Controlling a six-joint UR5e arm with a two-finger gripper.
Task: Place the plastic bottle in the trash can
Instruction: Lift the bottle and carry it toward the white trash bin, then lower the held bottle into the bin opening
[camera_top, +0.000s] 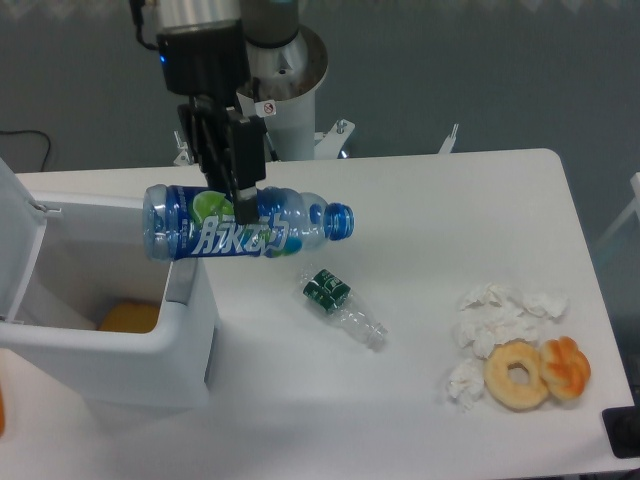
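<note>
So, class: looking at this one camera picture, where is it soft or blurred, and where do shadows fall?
Fixed camera view: the whole frame is slightly soft; the plastic bottle label still reads clearly under the gripper. Lighting is even, with only faint shadows on the table. The inside of the trash can is dimmer. The crumpled tissues nearly blend into the white tabletop.

The arm hangs vertical, its pincer (232, 190) pointing down, fingers clamped.
</note>
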